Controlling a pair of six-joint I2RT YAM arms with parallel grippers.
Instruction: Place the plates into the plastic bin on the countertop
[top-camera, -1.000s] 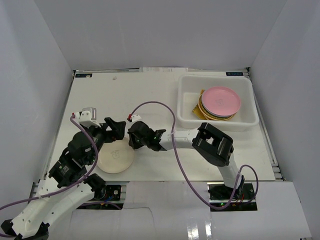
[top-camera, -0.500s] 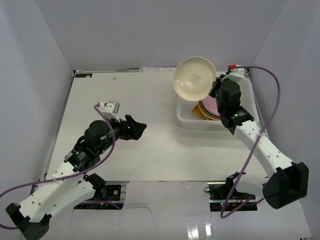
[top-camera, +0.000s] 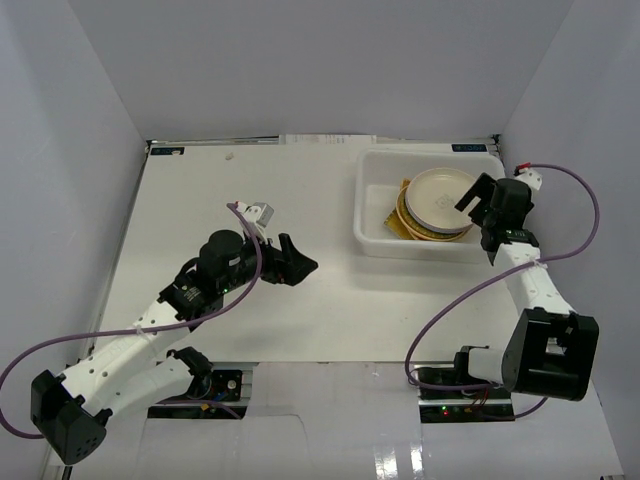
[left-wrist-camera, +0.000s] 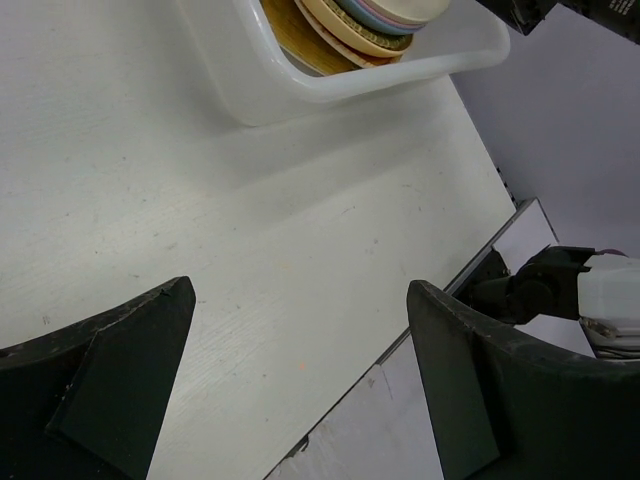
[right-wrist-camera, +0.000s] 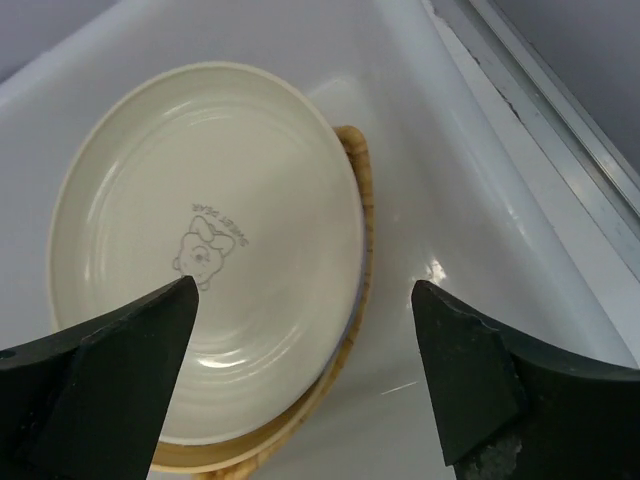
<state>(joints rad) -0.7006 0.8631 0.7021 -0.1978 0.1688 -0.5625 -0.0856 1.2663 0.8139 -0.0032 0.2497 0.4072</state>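
Note:
The plastic bin (top-camera: 372, 200) stands at the back right of the countertop (top-camera: 200, 190). Inside it lies a stack of plates with a cream plate (top-camera: 440, 195) on top, over a woven yellow plate (top-camera: 402, 222). My right gripper (top-camera: 478, 200) hovers open just above the stack's right side. In the right wrist view the cream plate (right-wrist-camera: 200, 250) rests flat with a small bear print, free of my right gripper (right-wrist-camera: 305, 290), and the woven rim (right-wrist-camera: 362, 180) shows beside it. My left gripper (top-camera: 295, 262) is open over the bare middle of the countertop, holding nothing.
Pale grey walls enclose the countertop on three sides. In the left wrist view the bin wall (left-wrist-camera: 300, 85) and the edge of the stack (left-wrist-camera: 350, 25) show at the top, the countertop's near edge (left-wrist-camera: 420, 320) runs diagonally, and the right arm's base (left-wrist-camera: 560, 285) sits beyond it.
My right gripper carried the cream plate from the countertop's left-centre up and over to the bin, set it on the pink plate and opened. My left arm reached rightward, staying open.

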